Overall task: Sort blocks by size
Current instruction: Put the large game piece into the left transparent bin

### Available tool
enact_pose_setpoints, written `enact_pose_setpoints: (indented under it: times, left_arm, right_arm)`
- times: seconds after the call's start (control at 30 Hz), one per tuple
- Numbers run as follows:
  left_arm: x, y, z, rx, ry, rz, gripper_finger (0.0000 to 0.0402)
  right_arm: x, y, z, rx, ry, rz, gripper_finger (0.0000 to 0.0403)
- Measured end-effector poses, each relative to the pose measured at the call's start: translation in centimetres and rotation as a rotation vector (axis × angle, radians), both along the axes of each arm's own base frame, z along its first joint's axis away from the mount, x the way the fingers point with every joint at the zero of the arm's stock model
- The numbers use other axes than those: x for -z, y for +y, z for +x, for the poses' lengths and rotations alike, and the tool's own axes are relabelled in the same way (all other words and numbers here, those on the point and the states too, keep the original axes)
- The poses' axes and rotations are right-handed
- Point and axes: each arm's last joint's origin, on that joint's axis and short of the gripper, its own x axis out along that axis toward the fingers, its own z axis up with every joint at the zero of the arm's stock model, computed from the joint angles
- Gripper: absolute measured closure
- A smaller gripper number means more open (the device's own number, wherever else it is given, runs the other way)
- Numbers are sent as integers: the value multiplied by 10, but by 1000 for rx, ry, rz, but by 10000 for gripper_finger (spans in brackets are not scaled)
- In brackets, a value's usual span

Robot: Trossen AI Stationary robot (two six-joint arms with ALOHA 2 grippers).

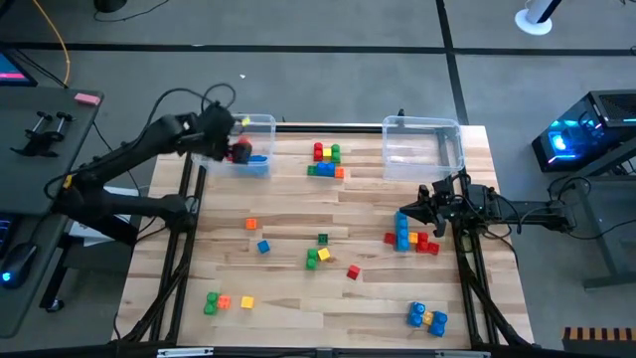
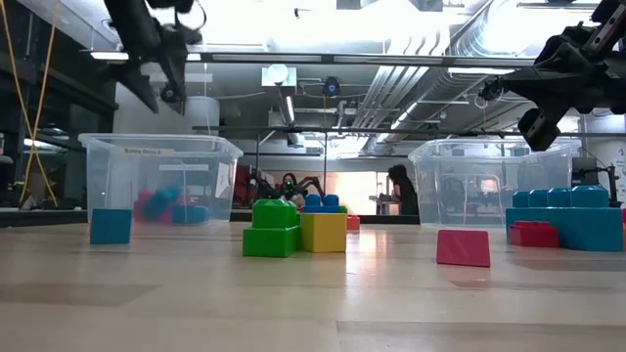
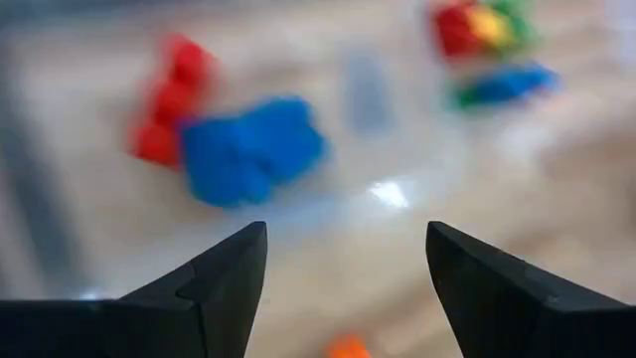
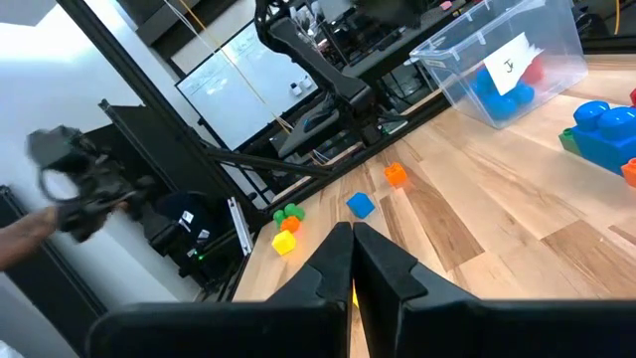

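Two bins: one clear bin (image 1: 250, 147) stood at the upper left of the counter (image 1: 298, 298) in the high view, the other clear bin (image 1: 423, 147) at the upper right.
Left pincer: my left pincer (image 1: 237, 134) hung over the left bin, fingers spread wide with nothing between them; the left wrist view looked down past them (image 3: 348, 264) into the bin.
Left bin contents: a red block (image 3: 169, 99) and a blue block (image 3: 248, 149) lay touching on the bin floor.
Right pincer: my right pincer (image 1: 405, 213) sat at the middle right of the high view, above the counter, fingers pressed together and holding nothing.
Near the right pincer: a blue and red cluster of blocks (image 1: 411, 239) lay just beside it.
Upper centre: a stack of red, yellow, green, blue and orange blocks (image 1: 327, 162) stood between the two bins.
Centre: small orange (image 1: 250, 225), blue (image 1: 262, 246), green and yellow (image 1: 317, 256) and red (image 1: 353, 271) blocks were scattered apart.
Lower left: green, orange and yellow blocks (image 1: 229, 301) sat in a row.
Lower right: blue and yellow blocks (image 1: 427, 317) lay together.
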Motion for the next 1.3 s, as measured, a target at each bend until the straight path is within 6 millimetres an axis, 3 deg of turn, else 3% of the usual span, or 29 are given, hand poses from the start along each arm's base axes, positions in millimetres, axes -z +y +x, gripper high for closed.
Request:
enact_pose_setpoints:
  times: [0.17, 0.27, 0.5, 0.63, 0.83, 1.03, 1.3]
  left_arm:
    - [-7, -79, 6, 85, -70, -149, 154]
    - [1, -131, 5, 45, -14, -233, 161]
    - [65, -247, 8, -97, 250, -412, 173]
    - [93, -290, 11, -126, 345, -496, 174]
    - [118, -307, 13, -170, 411, -449, 174]
    - [138, -305, 4, -180, 510, -452, 174]
    - [157, -306, -5, -156, 504, -488, 174]
  right_arm:
    - [0, 0, 0, 0, 1, 0, 398]
    - [0, 0, 0, 0, 0, 0, 398]
    - [0, 0, 0, -1, 1, 0, 398]
    - [0, 0, 0, 0, 0, 0, 398]
    - [0, 0, 0, 0, 1, 0, 398]
    - [0, 0, 0, -1, 1, 0, 398]
    - [0, 0, 0, 0, 0, 0, 398]
